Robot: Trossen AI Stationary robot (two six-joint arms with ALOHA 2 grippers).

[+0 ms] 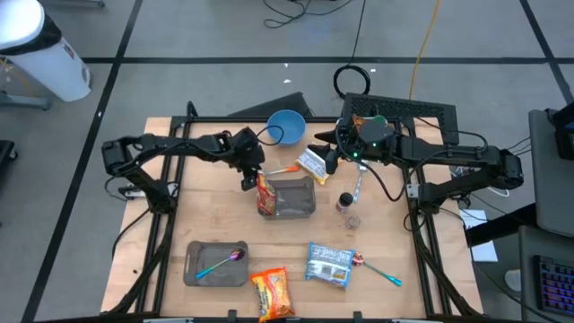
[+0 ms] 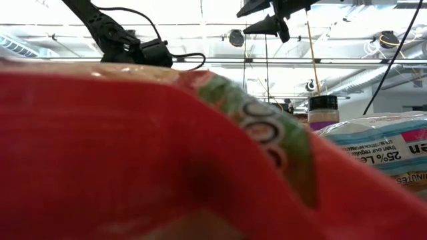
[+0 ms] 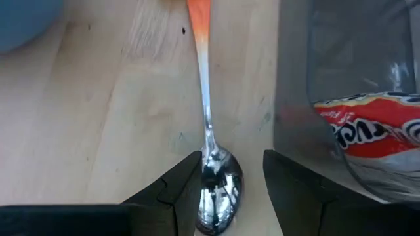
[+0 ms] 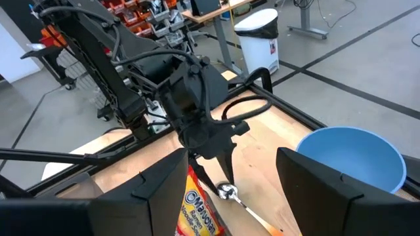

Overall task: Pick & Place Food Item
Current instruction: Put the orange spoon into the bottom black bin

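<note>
1. The wooden table [image 1: 206, 224] carries everything, with both dark arms reaching in toward its middle.
2. The blue bowl [image 1: 286, 126] sits at the far edge, between the 2 arms.
3. A grey tray [image 1: 296, 199] lies mid-table; a red snack bag [image 1: 267, 196] leans at its left end, partly inside, seen through the tray's clear wall in the left wrist view.
4. A second grey tray [image 1: 199, 272] near the front left holds a multicoloured spoon [image 1: 222, 262].
5. A blue-and-white food packet [image 1: 328, 266] lies front right, an orange snack bag [image 1: 272, 292] at the front edge just left of it.
6. The left gripper [image 3: 232, 187] is down at the table just left of the middle tray, fingers apart on either side of the bowl of an orange-handled spoon [image 3: 209, 131], not closed on it.
7. The right gripper [image 1: 334, 154] hangs above the table beside a small yellow-white packet [image 1: 312, 164], fingers apart and empty.
8. A small jar [image 1: 345, 203] stands right of the middle tray.
</note>
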